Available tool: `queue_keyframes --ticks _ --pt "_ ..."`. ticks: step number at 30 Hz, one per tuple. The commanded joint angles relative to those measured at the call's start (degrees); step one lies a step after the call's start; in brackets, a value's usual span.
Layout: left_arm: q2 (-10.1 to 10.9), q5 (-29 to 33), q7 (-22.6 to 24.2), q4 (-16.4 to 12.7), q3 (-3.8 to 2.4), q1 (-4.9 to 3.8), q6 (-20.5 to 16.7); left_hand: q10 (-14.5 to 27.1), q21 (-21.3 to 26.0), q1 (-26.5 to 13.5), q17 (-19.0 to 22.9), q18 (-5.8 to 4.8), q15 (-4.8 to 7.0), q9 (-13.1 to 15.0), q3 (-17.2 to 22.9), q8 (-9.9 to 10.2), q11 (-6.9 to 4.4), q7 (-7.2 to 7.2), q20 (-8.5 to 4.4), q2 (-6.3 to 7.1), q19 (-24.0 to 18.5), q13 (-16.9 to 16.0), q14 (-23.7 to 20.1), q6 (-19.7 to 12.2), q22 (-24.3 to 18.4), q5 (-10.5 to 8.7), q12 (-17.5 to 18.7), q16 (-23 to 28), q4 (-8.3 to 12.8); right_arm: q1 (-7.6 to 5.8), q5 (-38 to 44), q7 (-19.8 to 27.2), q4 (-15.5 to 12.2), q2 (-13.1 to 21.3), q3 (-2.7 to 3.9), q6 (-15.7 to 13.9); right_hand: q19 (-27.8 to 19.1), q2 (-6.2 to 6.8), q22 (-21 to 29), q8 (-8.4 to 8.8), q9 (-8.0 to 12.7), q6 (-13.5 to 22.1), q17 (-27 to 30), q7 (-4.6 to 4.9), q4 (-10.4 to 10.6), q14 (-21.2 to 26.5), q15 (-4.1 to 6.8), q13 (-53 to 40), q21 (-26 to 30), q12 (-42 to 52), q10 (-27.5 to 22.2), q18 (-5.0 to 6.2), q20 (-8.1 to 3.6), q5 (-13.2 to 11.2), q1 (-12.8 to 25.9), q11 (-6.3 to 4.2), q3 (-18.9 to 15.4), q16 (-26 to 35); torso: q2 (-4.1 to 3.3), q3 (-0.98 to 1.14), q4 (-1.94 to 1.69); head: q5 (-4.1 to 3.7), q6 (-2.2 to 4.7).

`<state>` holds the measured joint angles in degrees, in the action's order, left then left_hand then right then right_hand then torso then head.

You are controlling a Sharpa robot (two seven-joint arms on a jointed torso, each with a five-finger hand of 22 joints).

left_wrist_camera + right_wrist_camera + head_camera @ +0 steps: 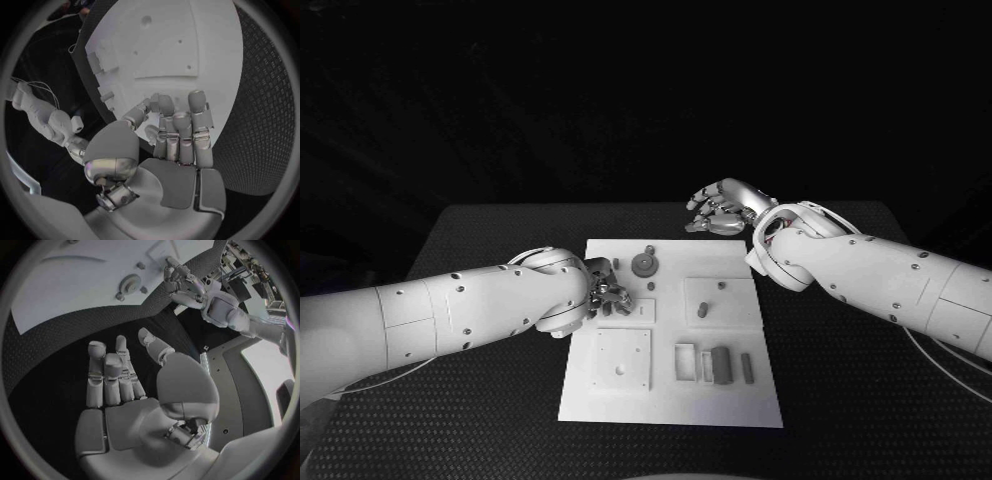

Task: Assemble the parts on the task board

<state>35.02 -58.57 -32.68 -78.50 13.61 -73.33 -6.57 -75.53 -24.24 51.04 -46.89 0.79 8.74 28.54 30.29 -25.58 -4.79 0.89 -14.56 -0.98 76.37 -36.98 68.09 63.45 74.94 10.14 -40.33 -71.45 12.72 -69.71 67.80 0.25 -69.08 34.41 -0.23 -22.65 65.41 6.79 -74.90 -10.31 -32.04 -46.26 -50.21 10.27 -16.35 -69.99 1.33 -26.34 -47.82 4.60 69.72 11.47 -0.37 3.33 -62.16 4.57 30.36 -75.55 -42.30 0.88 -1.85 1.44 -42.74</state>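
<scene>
Parts for the assembly sit on the white task board (672, 400), which lies flat in the middle of the black table (488, 400) directly in front of me. Near the board's far edge rests a round gear-like part (646, 264) with a small peg (649, 249) just beyond it. Another small peg (704, 308) stands near the board's centre, and a row of narrow rectangular pieces (718, 364) lies toward the near right.

My left hand (607, 294) is down at the board's left edge, fingers curled over the plate close to the gear. From the wrist view the fingers (181, 130) are bent together over the white surface — whether they pinch a small part I cannot tell. I judge it is placed here to work on a part at that edge.

My right hand (720, 210) is raised beyond the board's far right corner, over the dark table. Its fingers (112, 372) are loosely apart and hold nothing — waiting clear, I judge, so it does not crowd the left hand's work.
</scene>
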Motion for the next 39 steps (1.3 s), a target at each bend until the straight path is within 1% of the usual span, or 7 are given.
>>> queue_keyframes --ticks 1,5,11,14,18,27,39 --pt "0.0 -0.4 0.9 -0.2 0.01 0.05 -2.0 0.0 -0.3 0.5 0.1 -0.62 2.05 3.6 1.1 -14.0 -0.26 -1.37 -1.31 -0.13 0.1 0.1 0.1 1.8 1.4 0.15 -0.3 -0.2 0.9 0.00 -0.2 0.5 0.0 0.0 0.03 0.7 0.3 -0.42 -0.9 -0.37 0.1 0.4 0.1 0.97 -0.1 0.4 0.11 -0.1 0.4 -0.3 0.1 3.53 -0.32 0.1 -0.1 0.40 -0.4 -0.3 -0.01 0.02 -0.01 -0.05 0.04" --pt "0.0 -0.5 1.1 -0.1 0.01 0.05 -2.8 0.0 -0.3 0.5 0.2 -0.62 2.06 3.6 1.1 -14.0 -0.27 -1.38 -1.31 -0.13 0.1 0.1 0.1 1.9 1.4 0.18 -0.3 -0.3 0.9 0.00 -0.2 0.5 0.0 0.0 0.03 0.7 0.3 -0.44 -0.9 -0.37 0.1 0.4 0.1 0.97 -0.1 0.4 0.11 -0.1 0.4 -0.3 0.1 3.53 -0.31 0.1 -0.1 0.40 -0.4 -0.3 -0.01 0.04 -0.01 -0.03 0.04" --pt "-0.1 -1.9 1.2 0.0 0.01 0.06 -2.8 0.0 -0.4 0.5 0.3 -0.62 2.08 3.6 1.2 -14.1 -0.28 -1.39 -1.31 -0.14 0.2 0.2 0.1 1.9 1.4 0.22 -0.4 -0.3 0.9 0.00 -0.2 0.5 0.0 0.0 0.03 0.7 0.3 -0.47 -0.9 -0.38 0.1 0.4 0.1 0.97 -0.1 0.4 0.11 -0.1 0.4 -0.3 0.1 3.53 -0.31 0.1 0.0 0.40 -0.4 -0.3 -0.01 0.06 0.01 -0.04 0.06" --pt "-0.2 -1.9 1.2 0.0 0.01 0.07 -2.7 0.0 -0.4 0.5 0.3 -0.62 2.09 3.6 1.2 -14.1 -0.29 -1.39 -1.31 -0.13 0.2 0.2 0.1 1.9 1.4 0.22 -0.4 -0.4 0.8 0.00 -0.2 0.5 0.1 -0.1 0.03 0.8 0.3 -0.47 -0.9 -0.39 0.1 0.4 0.1 0.97 -0.1 0.4 0.11 -0.1 0.4 -0.3 0.1 3.53 -0.31 0.1 0.0 0.40 -0.4 -0.3 -0.01 0.07 0.01 -0.02 0.03" --pt "-0.4 -2.0 1.2 0.1 0.01 0.07 -2.3 0.0 -0.5 0.5 0.4 -0.62 2.09 3.5 1.2 -14.1 -0.30 -1.40 -1.31 -0.13 0.2 0.2 0.1 1.9 1.4 0.22 -0.4 -0.4 0.8 0.00 -0.2 0.5 0.1 -0.1 0.03 0.8 0.3 -0.49 -0.9 -0.39 0.1 0.4 0.1 0.97 -0.1 0.4 0.11 -0.1 0.4 -0.3 0.1 3.53 -0.31 0.1 0.0 0.40 -0.4 -0.3 -0.04 0.04 0.02 -0.01 -0.02" --pt "-0.6 -1.9 1.2 0.0 0.01 0.12 -1.6 0.0 -0.5 0.4 0.5 -0.62 2.11 3.5 1.2 -14.2 -0.30 -1.39 -1.31 -0.13 0.2 0.2 0.1 1.9 1.4 0.22 -0.4 -0.4 0.7 0.00 -0.2 0.5 0.1 -0.1 0.03 1.0 0.3 -0.50 -0.9 -0.40 0.1 0.4 0.1 0.97 -0.1 0.4 0.11 -0.1 0.4 -0.3 0.1 3.53 -0.31 0.1 0.0 0.40 -0.4 -0.3 -0.01 0.07 0.00 -0.07 -0.12" --pt "-0.7 -2.6 1.2 0.0 0.02 0.22 -1.6 0.0 -0.5 0.4 0.5 -0.61 2.12 3.5 1.2 -14.2 -0.31 -1.39 -1.31 -0.13 0.2 0.3 0.1 1.8 1.4 0.21 -0.5 -0.4 0.7 0.00 -0.2 0.5 0.1 -0.1 0.03 1.0 0.3 -0.51 -0.9 -0.41 0.2 0.4 0.1 0.98 -0.1 0.4 0.11 -0.1 0.4 -0.3 0.1 3.53 -0.30 0.1 0.0 0.41 -0.4 -0.3 -0.02 0.07 0.02 -0.09 -0.21"
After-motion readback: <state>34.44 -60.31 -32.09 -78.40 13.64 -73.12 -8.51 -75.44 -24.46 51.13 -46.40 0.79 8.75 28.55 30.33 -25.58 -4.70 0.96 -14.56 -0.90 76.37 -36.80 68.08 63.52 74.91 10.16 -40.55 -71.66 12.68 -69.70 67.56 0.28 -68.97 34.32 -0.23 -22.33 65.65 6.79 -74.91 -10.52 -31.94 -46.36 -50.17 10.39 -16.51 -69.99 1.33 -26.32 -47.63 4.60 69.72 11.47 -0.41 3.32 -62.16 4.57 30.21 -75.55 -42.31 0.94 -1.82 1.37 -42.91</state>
